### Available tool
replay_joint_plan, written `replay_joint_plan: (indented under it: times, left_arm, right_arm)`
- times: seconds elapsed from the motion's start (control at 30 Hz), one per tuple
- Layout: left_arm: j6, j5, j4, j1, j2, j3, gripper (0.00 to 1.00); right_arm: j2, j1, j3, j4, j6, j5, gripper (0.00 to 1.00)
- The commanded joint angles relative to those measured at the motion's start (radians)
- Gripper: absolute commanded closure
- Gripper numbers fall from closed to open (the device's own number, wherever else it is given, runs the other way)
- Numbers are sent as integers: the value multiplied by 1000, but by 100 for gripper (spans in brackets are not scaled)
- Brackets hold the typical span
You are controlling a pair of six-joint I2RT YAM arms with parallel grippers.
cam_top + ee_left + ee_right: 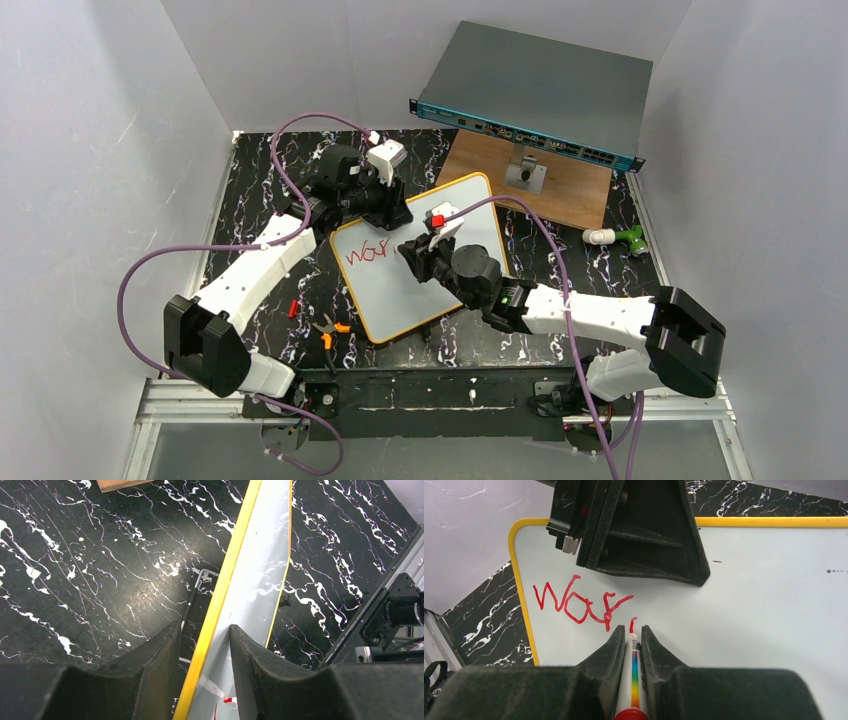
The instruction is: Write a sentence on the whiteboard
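Note:
The whiteboard [385, 295] lies tilted on the black marbled table, white with a yellow rim. Red lettering reading "War" [366, 252] sits near its far left corner, the sentence's only letters in view. My left gripper [385, 205] is shut on the board's far edge. In the left wrist view its fingers [155, 660] stand on either side of the yellow rim of the whiteboard [260, 565]. My right gripper [630, 632] is shut on a white marker [634, 670] with a rainbow stripe. The marker's tip touches the board at a short fresh stroke [632, 624] just right of "War" [579, 600].
A grey rack box with a teal front [540, 95] stands at the back right, over a wooden board [570, 195] that carries a small metal part [525, 175]. A white and green object [618, 238] lies to the right. Orange-handled pliers [330, 328] lie near the board's front left.

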Motion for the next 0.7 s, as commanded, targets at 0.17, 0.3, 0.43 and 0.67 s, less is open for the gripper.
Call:
replay_joint_plan:
  times: [0.17, 0.3, 0.43, 0.67]
  left_arm:
    - [11, 5, 16, -7, -56, 38, 100]
    - [13, 4, 15, -7, -59, 38, 100]
    - [12, 5, 15, -7, -58, 37, 100]
    - [15, -1, 12, -7, -57, 43, 100]
  right_arm:
    - [14, -18, 82, -12, -76, 22, 99]
    - [14, -53, 107, -25, -48, 43, 99]
    - [18, -75, 117, -45, -45, 44, 99]
    - [12, -77, 77, -62, -9, 26, 99]
